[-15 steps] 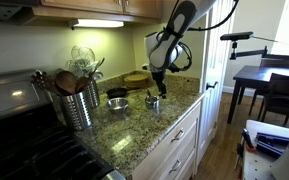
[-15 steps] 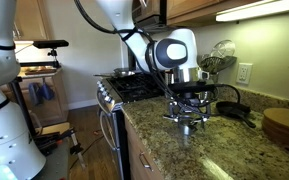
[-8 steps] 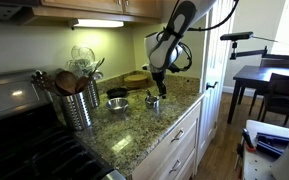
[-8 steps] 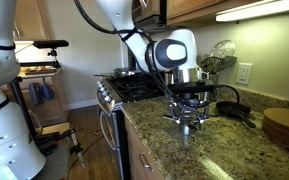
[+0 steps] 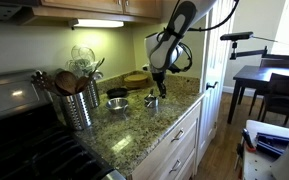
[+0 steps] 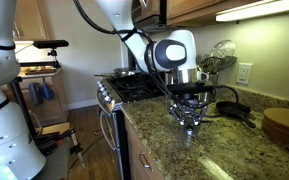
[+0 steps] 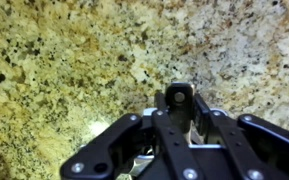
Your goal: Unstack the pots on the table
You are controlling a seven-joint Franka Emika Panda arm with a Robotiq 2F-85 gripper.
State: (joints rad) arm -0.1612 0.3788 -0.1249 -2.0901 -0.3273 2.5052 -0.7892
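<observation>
1. Position. My gripper (image 5: 156, 96) hangs point-down over the table (image 5: 134, 132). It is near the front edge and well apart from the stove (image 6: 134, 88) at the far end.

2. Task item. The pots (image 5: 152, 104) show as 1 small shiny steel shape standing on the table directly under my gripper. In both exterior views the fingers reach down to it. How many pots are nested there cannot be told at this size.

3. Hand state. In the wrist view my fingers (image 7: 134, 135) stand close together, with a small dark rounded part (image 7: 179, 95) between their tips and bare granite beyond. I cannot tell whether they clamp that part or only flank it.

4. Surroundings. A steel bowl (image 5: 115, 105) sits toward the back edge, near the pots. A perforated utensil holder (image 5: 81, 107) stands farther along the table, toward the stove end. A round wooden board (image 6: 284, 125) lies by the back edge, on the side of the pots away from the stove.
</observation>
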